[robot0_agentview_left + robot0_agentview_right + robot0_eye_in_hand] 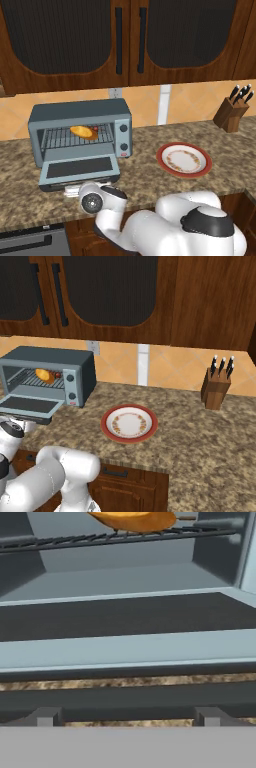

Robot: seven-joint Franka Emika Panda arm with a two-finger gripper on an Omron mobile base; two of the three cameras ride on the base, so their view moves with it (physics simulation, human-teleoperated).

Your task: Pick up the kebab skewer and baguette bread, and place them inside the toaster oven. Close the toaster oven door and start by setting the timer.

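Note:
The grey-blue toaster oven (80, 112) stands at the counter's left, and the toaster oven door (79, 170) lies dropped open and flat. The golden baguette bread (84, 132) rests on the wire rack inside; it is also in the hand view as the baguette bread (132, 519). Beside it a dark red bit of the kebab skewer (57, 375) peeks out. My gripper (127, 718) is low at the door's front edge, open, fingertips (45, 717) wide apart, just short of the dark bar handle (128, 699). Nothing is held. In the left base view the gripper (74, 190) is partly hidden behind my wrist.
A red-rimmed plate (184, 159) lies on the granite counter right of the oven. A wooden knife block (232, 112) stands at the back right. Two dark knobs (123, 128) sit on the oven's right panel. Dark wood cabinets hang overhead.

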